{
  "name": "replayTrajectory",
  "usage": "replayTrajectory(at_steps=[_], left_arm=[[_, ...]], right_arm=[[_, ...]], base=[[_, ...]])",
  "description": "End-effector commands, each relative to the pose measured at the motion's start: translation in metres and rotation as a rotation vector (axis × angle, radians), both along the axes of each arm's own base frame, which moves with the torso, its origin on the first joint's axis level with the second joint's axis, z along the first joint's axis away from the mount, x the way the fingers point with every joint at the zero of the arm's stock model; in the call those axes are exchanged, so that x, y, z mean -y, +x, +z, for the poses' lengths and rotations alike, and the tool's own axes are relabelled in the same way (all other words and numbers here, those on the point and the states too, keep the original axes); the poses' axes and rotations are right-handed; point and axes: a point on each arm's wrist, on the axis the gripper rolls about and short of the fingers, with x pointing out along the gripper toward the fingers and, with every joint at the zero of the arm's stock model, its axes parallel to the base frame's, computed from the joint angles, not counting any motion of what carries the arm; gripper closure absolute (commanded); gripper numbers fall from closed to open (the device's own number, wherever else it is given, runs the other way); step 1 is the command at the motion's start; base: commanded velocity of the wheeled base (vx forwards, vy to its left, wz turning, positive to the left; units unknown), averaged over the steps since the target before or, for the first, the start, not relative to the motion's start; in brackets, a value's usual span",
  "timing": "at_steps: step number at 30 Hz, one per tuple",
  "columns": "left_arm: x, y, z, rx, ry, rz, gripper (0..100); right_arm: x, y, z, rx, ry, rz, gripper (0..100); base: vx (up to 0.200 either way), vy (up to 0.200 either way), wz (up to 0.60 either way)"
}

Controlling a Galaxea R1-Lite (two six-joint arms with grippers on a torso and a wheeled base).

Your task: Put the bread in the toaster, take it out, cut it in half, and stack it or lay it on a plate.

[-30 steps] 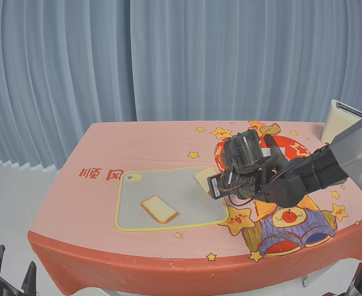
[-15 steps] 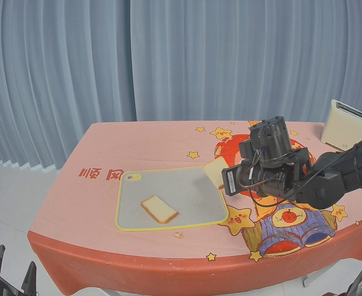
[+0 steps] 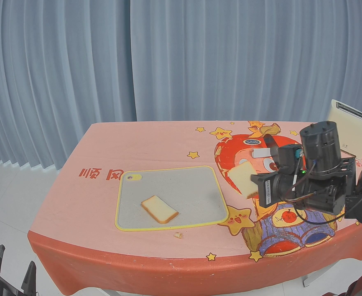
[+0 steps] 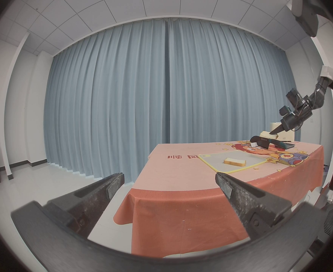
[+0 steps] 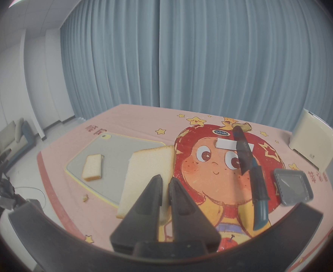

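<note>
My right gripper [image 5: 165,180] is shut on the lower edge of a pale bread slice [image 5: 147,176]. In the head view that slice [image 3: 242,178] hangs tilted above the table, right of the cutting board [image 3: 189,186], with the right gripper [image 3: 258,187] at its right side. A second, smaller bread piece [image 3: 159,209] lies flat on the board. The cream toaster [image 3: 348,129] stands at the table's far right corner. My left gripper [image 4: 170,180] is open and holds nothing, low and off the table's near left corner.
A dark knife [image 5: 250,163] with a teal handle end lies on the cartoon print, beside a small grey tray [image 5: 293,186]. A crumb [image 3: 178,235] sits near the board's front edge. Bare pink cloth [image 3: 148,144] spreads behind the board.
My right arm has lifted the bread slice off the board's right corner and carried it to the right, over the cartoon print. The piece on the board has not moved.
</note>
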Motion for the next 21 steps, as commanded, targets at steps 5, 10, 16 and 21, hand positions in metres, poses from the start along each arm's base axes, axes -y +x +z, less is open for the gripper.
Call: replayTrajectory(at_steps=[5,10,16,21], left_arm=[[0.0,0.0,-0.005,0.0,-0.001,0.002,0],[0.0,0.0,-0.005,-0.002,-0.001,0.002,0],[0.0,0.0,-0.005,-0.002,-0.002,0.003,0],[0.0,0.0,-0.005,-0.002,-0.007,0.006,0]], right_arm=[[0.033,-0.037,0.022,0.021,0.165,-0.062,100],[0.037,-0.045,0.019,0.026,0.142,-0.058,100],[0.042,-0.047,0.019,0.035,0.136,-0.066,100],[0.046,-0.048,0.022,0.049,0.141,-0.074,100]], base=[[0.0,0.0,0.0],[0.0,0.0,0.0],[0.0,0.0,0.0],[0.0,-0.2,0.0]])
